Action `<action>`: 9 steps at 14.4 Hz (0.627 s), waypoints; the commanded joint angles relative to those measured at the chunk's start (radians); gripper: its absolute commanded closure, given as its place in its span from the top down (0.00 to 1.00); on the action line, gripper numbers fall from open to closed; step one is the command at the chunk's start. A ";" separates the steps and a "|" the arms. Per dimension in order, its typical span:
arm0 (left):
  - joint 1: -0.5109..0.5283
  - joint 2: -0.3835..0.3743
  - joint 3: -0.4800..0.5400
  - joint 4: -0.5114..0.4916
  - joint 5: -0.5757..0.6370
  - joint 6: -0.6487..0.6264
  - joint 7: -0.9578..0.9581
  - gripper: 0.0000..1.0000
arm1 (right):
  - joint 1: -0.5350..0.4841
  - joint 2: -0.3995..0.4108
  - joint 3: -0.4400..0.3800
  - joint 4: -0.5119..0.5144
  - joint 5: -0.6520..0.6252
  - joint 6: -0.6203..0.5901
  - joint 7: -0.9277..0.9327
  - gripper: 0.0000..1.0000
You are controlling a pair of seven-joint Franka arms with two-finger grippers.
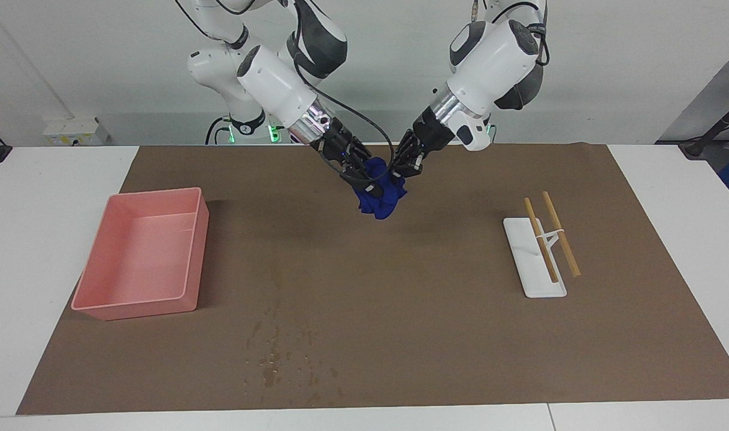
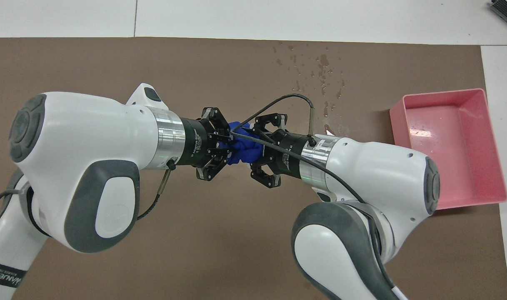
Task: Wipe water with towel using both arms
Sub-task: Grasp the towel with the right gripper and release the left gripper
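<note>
Towel [image 1: 377, 197] hangs in the air as a crumpled blue bundle between the two grippers, raised over the brown mat [image 1: 436, 335] at the part of it nearer the robots, about midway between the arms. The left gripper [image 1: 407, 169] is clamped tight on the towel's edge, its fingertips pinched into the cloth. The right gripper [image 1: 364, 182] presses into the bundle from the right arm's end; its fingers sit around the cloth, but whether they have actually gripped it cannot be told. Water [image 1: 280, 353] lies as scattered dark spots and streaks on the mat, well apart from the towel, farther from the robots and toward the right arm's end. From the facing view the towel droops below both grippers with clear mat under it; the overhead view instead shows only a small blue patch [image 2: 241, 146] squeezed between the left gripper [image 2: 228, 146] and the right gripper [image 2: 257, 148], with a black cable looping over it, and the water [image 2: 320, 75] spread near the mat's edge farthest from the robots. A pink tray [image 1: 187, 197] stands on the mat at the right arm's end, and a white stand [image 1: 529, 281] bearing two wooden sticks [image 1: 560, 233] sits toward the left arm's end. The mat covers a white counter [image 1: 41, 239], with a pale wall at the robots' end.
</note>
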 commanded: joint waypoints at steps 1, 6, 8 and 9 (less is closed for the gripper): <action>-0.025 -0.030 0.013 -0.011 -0.023 -0.021 -0.011 0.00 | -0.001 -0.003 0.004 -0.006 0.023 0.007 -0.081 0.00; -0.023 -0.030 0.013 -0.011 -0.023 -0.013 -0.009 0.00 | -0.005 -0.005 0.004 -0.006 0.023 -0.014 -0.141 0.00; -0.023 -0.029 0.014 -0.011 -0.020 -0.006 -0.004 0.25 | -0.011 -0.005 0.003 -0.006 0.014 -0.037 -0.151 0.00; -0.023 -0.026 0.014 -0.008 -0.017 -0.004 -0.010 0.89 | -0.015 -0.008 0.001 -0.006 0.009 -0.068 -0.181 0.00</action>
